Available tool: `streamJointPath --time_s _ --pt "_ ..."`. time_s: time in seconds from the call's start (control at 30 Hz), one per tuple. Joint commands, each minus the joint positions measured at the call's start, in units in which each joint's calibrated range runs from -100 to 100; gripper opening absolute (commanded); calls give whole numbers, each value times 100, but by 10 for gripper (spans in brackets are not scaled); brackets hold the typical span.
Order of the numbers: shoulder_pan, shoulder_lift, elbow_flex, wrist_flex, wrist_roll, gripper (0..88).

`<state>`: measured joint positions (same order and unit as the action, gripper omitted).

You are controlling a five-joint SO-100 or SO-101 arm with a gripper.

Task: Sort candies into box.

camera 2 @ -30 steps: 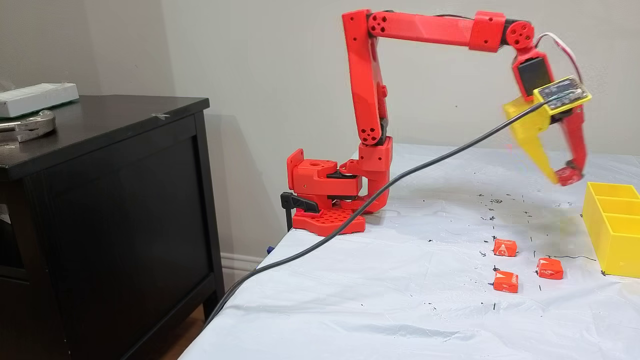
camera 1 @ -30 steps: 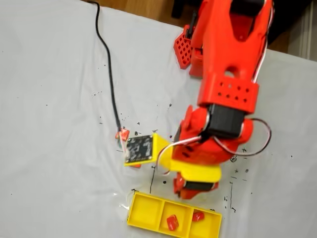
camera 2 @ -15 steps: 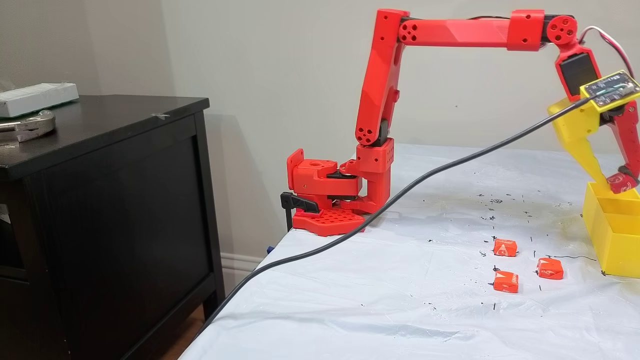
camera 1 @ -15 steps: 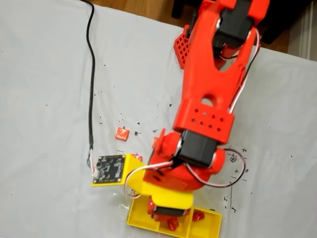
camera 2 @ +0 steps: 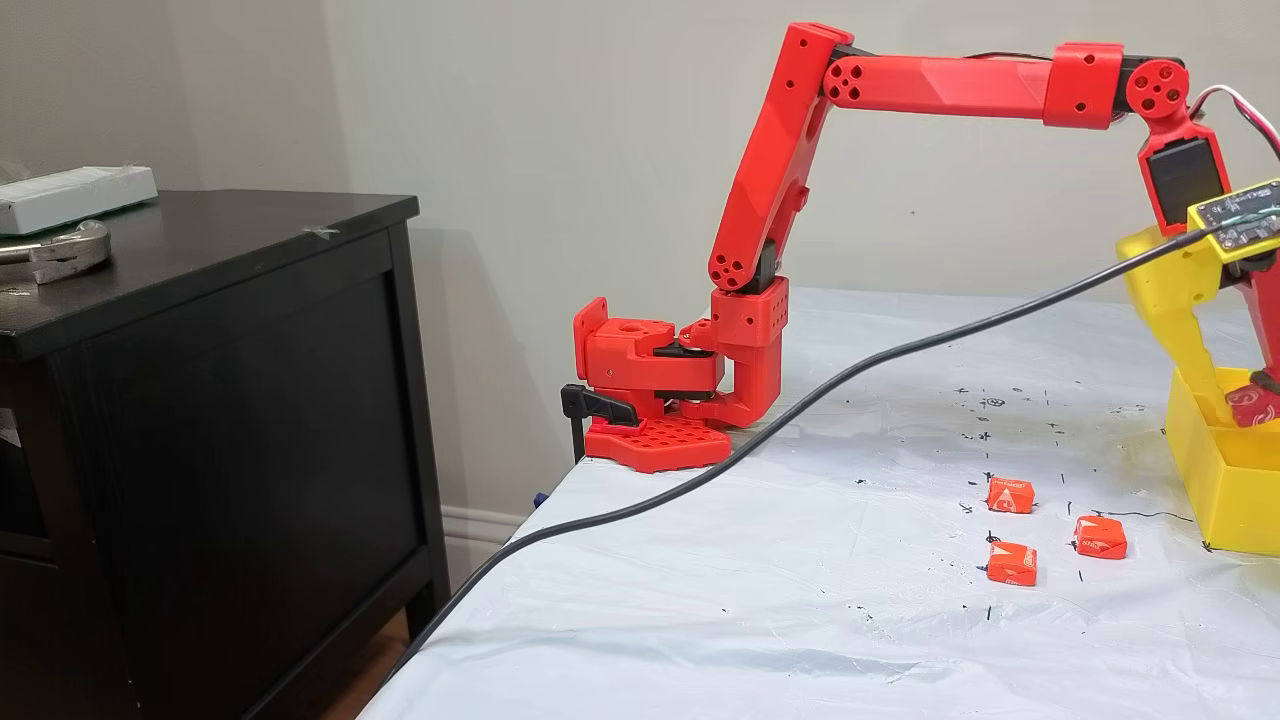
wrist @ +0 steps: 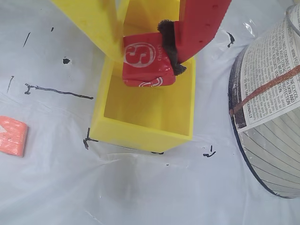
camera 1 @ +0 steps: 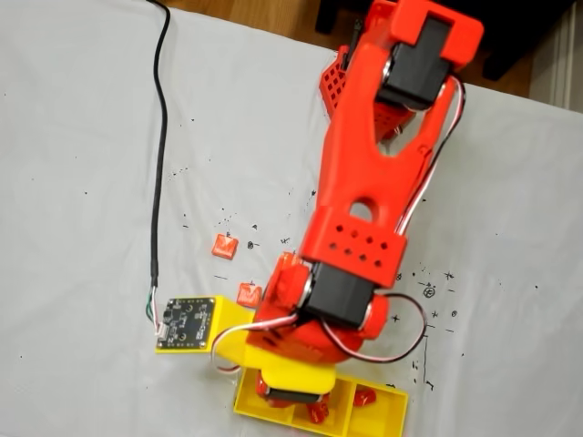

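Observation:
My gripper (wrist: 143,50) is shut on a red candy (wrist: 147,70), pinched between the yellow finger and the red finger. It hangs just inside the end compartment of the yellow box (wrist: 140,133), which has nothing else in it. In a fixed view the gripper (camera 2: 1240,405) dips into the box (camera 2: 1215,490) at the right edge. Three candies (camera 2: 1010,495) (camera 2: 1100,537) (camera 2: 1011,563) lie on the white sheet in front of the box. From above, two candies (camera 1: 364,397) (camera 1: 316,412) show in the box's (camera 1: 387,419) other compartments, and three candies (camera 1: 224,245) (camera 1: 248,294) lie on the sheet, one of them under the arm.
A black cable (camera 2: 800,400) runs across the table to the circuit board on its yellow plate (camera 1: 187,323) at my wrist. A round object with printed paper (wrist: 272,117) stands right beside the box. The arm's base (camera 2: 650,400) sits at the table's far edge, by a black cabinet (camera 2: 200,400).
The arm swung from above the sheet to the box and came down, carrying the candy into the end compartment. The loose candies did not move.

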<state>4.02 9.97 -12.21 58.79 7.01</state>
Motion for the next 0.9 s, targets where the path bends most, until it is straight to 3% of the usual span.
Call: streamJointPath --time_s 0.0,0.33,0.37,0.43,0.53,0.67,0.87 --pt "33 4 -987 -46 -39 1" --pt "-13 -73 -877 -87 54 7" --pt "-22 -89 -841 -103 103 55" --pt "-31 -106 -795 -120 127 276" --pt "-31 -132 -777 -120 112 389" --pt "-31 -183 -704 -112 78 459" --pt "-31 -285 -586 -120 78 446"
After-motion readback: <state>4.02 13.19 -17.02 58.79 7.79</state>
